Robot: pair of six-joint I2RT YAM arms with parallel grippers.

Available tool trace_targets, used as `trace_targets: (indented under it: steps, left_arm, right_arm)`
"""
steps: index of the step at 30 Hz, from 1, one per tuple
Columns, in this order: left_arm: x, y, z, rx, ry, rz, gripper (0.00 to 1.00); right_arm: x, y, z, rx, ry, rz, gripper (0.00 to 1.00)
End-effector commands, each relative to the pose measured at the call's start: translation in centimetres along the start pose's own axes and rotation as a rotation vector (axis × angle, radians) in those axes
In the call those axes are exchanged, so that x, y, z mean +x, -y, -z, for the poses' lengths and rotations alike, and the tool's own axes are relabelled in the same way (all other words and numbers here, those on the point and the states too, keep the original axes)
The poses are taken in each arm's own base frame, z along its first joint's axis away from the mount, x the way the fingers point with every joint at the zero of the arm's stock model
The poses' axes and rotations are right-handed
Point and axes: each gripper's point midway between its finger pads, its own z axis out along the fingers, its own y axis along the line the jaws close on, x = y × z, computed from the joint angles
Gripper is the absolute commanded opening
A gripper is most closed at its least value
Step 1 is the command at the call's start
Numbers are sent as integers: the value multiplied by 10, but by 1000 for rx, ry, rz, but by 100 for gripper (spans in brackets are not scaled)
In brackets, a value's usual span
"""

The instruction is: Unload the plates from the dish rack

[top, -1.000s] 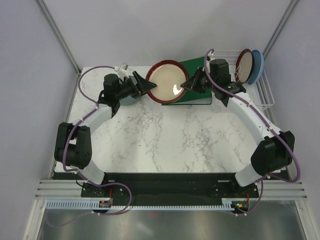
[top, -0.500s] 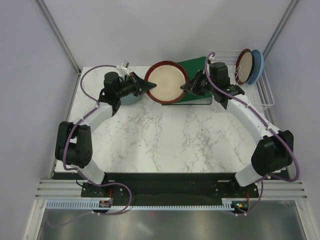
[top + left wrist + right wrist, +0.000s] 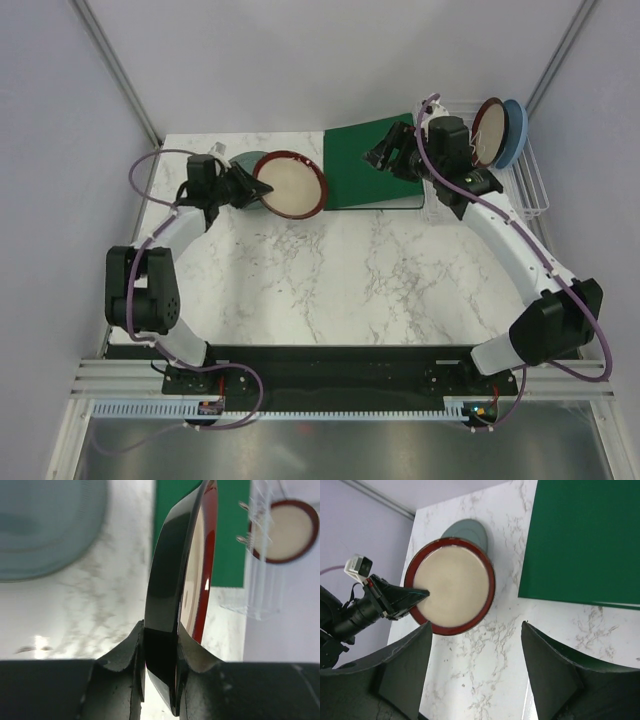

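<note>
The left arm reaches to the far left corner of the table [image 3: 330, 270]. There the left fingers [image 3: 122, 665] are clamped on the left edge of a beige plate [image 3: 292, 184] with a dark red-brown rim, one finger on each side of the rim. The left wrist view shows this plate edge-on, so most of its face is hidden and its lower edge disappears between the fingers.

Beneath and behind it the grey-green plate [image 3: 243, 160] lies flat on the table. From above, the beige plate covers most of it and only a far crescent shows. In the left wrist view it is a blur. Whether the two plates touch cannot be told.

Just to the right, the binder [image 3: 365, 165] lies flat at the back of the table, with its right edge hidden under the right arm. The right fingers [image 3: 395, 675] hang above the binder's right part, spread wide apart with nothing between them.

At the far right corner stands the rack [image 3: 532, 190]. Its thin white wires are hard to make out against the pale table and wall, and its left end is covered by the right arm. Two plates stand on edge in it. One is a second beige plate [image 3: 488, 132], and close behind it is the blue plate [image 3: 517, 130], partly hidden by the beige one
</note>
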Motion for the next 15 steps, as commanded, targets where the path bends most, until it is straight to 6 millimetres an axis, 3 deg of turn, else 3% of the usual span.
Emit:
trace_targets:
  steps: [1,7,11,14,15]
  left_arm:
    - [-69,-20,22,9,165,-26,2]
    - [-100,-59,20,-16,200,20,2]
    - [-107,-80,-8,-6,178,75,2]
    - [-116,-84,-20,10,181,97,2]
    - [-113,-95,-29,3,166,119,2]
  right_arm:
    - [-40,-1,29,24,126,63,79]
    - [-37,20,30,62,114,65,81]
    - [-35,33,29,89,108,70,80]
    - [-37,42,30,108,108,78,80]
    - [-39,46,31,112,108,78,80]
